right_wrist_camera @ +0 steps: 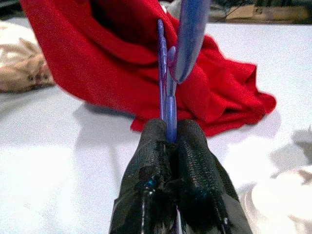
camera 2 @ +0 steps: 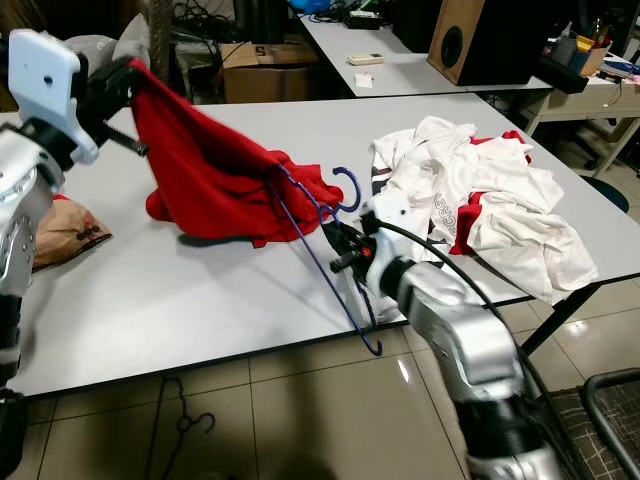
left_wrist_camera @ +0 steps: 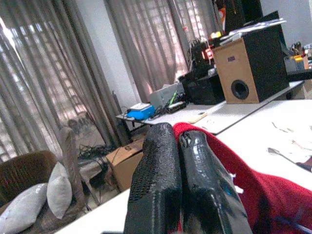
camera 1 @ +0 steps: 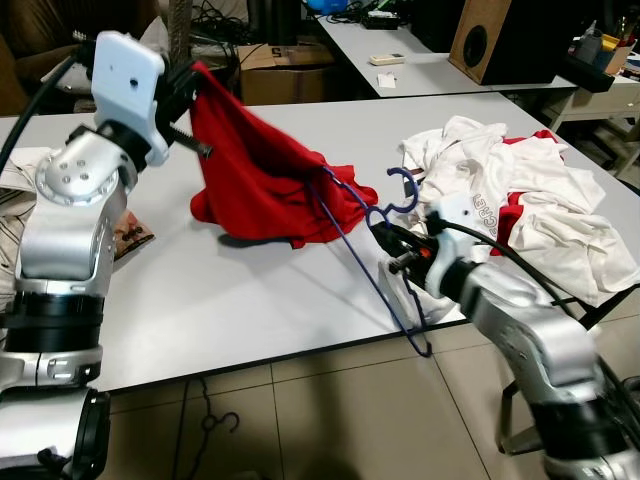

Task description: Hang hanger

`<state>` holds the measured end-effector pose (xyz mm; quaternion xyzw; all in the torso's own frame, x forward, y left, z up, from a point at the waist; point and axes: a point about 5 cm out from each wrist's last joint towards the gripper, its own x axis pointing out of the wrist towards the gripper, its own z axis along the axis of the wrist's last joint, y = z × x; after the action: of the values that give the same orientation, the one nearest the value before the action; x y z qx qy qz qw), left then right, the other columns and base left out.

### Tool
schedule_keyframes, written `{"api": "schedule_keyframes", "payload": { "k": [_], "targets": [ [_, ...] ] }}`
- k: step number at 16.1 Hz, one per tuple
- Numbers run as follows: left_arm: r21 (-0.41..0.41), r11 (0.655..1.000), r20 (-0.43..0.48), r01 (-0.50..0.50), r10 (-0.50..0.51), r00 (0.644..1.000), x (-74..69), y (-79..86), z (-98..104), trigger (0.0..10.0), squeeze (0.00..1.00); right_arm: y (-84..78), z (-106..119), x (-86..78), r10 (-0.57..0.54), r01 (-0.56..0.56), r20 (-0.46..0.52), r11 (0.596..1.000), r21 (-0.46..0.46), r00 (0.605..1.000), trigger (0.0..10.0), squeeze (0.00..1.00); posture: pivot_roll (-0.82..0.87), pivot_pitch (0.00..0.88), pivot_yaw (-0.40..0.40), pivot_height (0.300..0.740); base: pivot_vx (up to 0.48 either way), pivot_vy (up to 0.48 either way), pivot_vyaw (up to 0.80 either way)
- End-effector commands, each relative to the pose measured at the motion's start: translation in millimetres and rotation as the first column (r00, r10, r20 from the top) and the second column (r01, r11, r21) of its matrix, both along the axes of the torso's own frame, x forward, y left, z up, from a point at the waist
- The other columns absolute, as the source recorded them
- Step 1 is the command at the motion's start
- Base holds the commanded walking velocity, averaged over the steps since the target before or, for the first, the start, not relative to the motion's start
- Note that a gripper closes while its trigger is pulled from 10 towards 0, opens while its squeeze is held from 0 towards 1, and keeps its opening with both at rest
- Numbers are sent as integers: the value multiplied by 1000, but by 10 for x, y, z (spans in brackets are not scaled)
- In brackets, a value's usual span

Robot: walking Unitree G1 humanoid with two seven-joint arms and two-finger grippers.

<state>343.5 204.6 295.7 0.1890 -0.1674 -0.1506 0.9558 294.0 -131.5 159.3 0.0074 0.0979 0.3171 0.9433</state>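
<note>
A red garment point(camera 1: 265, 170) hangs over the white table point(camera 1: 220, 290), lifted at one corner by my left gripper point(camera 1: 190, 85), which is shut on the cloth point(left_wrist_camera: 253, 195). Its lower part lies bunched on the tabletop. A blue plastic hanger point(camera 1: 375, 250) stands tilted near the table's front edge, one arm pushed into the red garment, its hook point(camera 1: 405, 190) pointing up. My right gripper point(camera 1: 385, 237) is shut on the hanger just below the hook; the right wrist view shows the fingers point(right_wrist_camera: 156, 161) clamped on the blue shaft point(right_wrist_camera: 170, 114).
A pile of white and red clothes point(camera 1: 520, 210) covers the table's right part. A beige patterned cloth point(camera 1: 125, 240) lies at the left. Behind stand another table point(camera 1: 420, 70), a wooden speaker point(camera 1: 495, 40) and a cardboard box point(camera 1: 285, 70). A spare hanger point(camera 1: 215, 430) lies on the tiled floor.
</note>
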Motion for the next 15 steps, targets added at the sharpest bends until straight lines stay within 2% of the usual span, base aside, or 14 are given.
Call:
{"api": "schedule_keyframes", "payload": {
  "k": [1, 3, 5, 6, 7, 8, 9, 10, 13, 15],
  "targets": [
    [8, 1000, 12, 23, -23, 1000, 10, -28, 88, 0, 0, -8, 18, -45, 47, -47, -2, 999, -7, 999, 10000, 0, -39, 0, -4, 740, 0, 0, 0],
    [16, 998, 10, 66, -66, 998, -6, -60, 112, 0, 0, 16, -5, -95, 101, -102, -16, 994, -27, 995, 10000, 0, -42, 0, 1, 740, 0, 0, 0],
    [-10, 998, 18, 68, -68, 998, -28, -38, 146, 0, 0, 59, 0, -145, 161, -161, -20, 987, -14, 987, 10000, 0, -36, 0, 0, 740, 0, 0, 0],
    [-36, 997, 38, 66, -65, 997, -37, -12, 173, 0, 0, 104, 30, -189, 233, -232, 16, 972, -34, 972, 10000, 0, -31, 0, -6, 740, 0, 0, 0],
    [-42, 997, 43, 69, -67, 997, -42, -5, 179, 0, 0, 119, 43, -206, 255, -254, 32, 966, -42, 966, 10000, 0, -28, 0, -9, 740, 0, 0, 0],
    [-28, 999, 35, 31, -30, 999, -40, 44, 160, 0, 0, 135, 100, -242, 307, -299, 97, 950, -90, 947, 10000, 0, -23, 0, -15, 740, 0, 0, 0],
    [-20, 1000, 21, 16, -15, 1000, -47, 77, 137, 0, 0, 127, 170, -239, 316, -297, 166, 946, -129, 934, 10000, 0, -18, 0, -20, 740, 0, 0, 0],
    [-20, 1000, 19, 20, -19, 1000, -51, 78, 134, 0, 0, 124, 177, -234, 312, -292, 170, 947, -130, 935, 10000, 0, -18, 0, -20, 740, 0, 0, 0],
    [16, 992, -22, 123, -123, 992, -134, -15, 75, 0, 0, 59, 256, -35, 180, -154, 220, 979, -134, 959, 10000, 0, -11, 0, -25, 740, 0, 0, 0],
    [19, 992, -22, 128, -128, 992, -173, 7, 81, 0, 0, -70, 145, 55, 75, -49, 147, 984, -171, 986, 10000, 0, -11, 0, -29, 740, 0, 0, 0]
  ]
}}
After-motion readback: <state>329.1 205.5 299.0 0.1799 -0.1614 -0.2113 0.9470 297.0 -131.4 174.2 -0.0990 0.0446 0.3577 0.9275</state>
